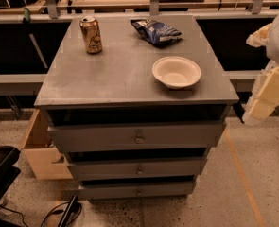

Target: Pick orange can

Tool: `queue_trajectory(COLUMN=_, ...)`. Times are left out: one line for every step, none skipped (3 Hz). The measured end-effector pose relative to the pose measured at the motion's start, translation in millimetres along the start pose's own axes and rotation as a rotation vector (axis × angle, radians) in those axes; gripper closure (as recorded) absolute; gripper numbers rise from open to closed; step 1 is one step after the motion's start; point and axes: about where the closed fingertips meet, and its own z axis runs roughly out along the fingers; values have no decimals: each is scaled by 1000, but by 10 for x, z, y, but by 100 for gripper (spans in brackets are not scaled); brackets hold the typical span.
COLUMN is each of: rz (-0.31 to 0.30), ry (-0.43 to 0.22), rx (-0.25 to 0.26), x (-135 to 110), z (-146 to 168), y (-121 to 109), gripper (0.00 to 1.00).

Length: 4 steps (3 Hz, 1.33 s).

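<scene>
The gripper [264,98], whose opening cannot be told, is seen at the right edge beside the grey cabinet [106,79], well apart from the orange can [91,34], which is placed upright near the top's far left corner.

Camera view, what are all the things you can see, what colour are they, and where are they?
orange can: one, shiny orange-gold, standing at the cabinet top's back left.
chip bag: one, dark blue, back middle of the top.
bowl: one, white, front right of the top.
cabinet: one, grey, three drawers, centre.
wooden box: one, light brown, floor left of the cabinet.
gripper: one, cream, right edge beside the cabinet, far from the can.
</scene>
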Motion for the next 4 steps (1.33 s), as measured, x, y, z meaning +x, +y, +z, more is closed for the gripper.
queue_trajectory(rz=78, ry=-183, rx=42, x=-168, z=137, y=-230, gripper=0)
queue_trajectory(rz=130, ry=-423, rx=77, x=-506, z=302, y=-561, gripper=0)
queue_trajectory(rz=184, ry=-685, rx=121, x=-1044, z=284, y=-880, gripper=0)
queue_trajectory(rz=214, ry=-741, rx=171, x=-1184, z=176, y=-1024, gripper=0)
